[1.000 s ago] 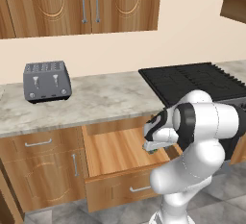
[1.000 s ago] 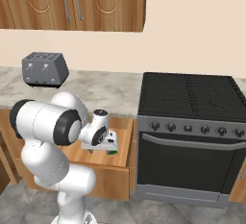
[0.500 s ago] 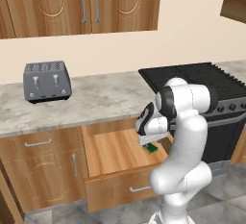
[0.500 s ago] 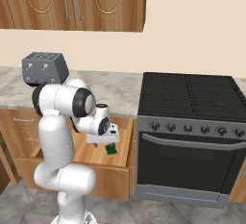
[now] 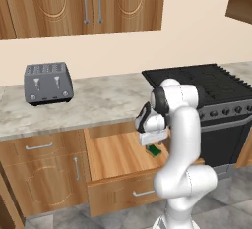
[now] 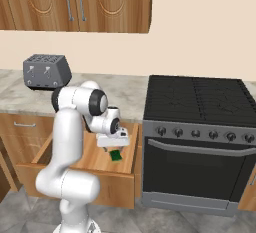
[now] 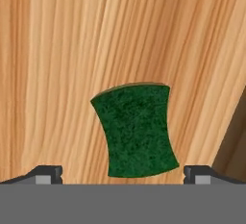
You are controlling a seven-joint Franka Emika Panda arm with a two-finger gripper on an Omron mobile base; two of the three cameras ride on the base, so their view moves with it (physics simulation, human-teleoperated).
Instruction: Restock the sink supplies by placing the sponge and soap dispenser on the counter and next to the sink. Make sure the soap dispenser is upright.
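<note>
The green sponge lies flat on the open drawer's wooden floor.

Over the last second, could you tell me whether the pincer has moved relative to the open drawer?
Yes. The pincer has moved up a little and back towards the counter, still over the open drawer, now hanging open just above the sponge.

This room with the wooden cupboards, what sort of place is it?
A kitchen, computer-rendered by the look of it. A black stove with burner grates stands beside a marbled stone counter, which carries a grey four-slot toaster beneath brown wooden wall cabinets.
</note>
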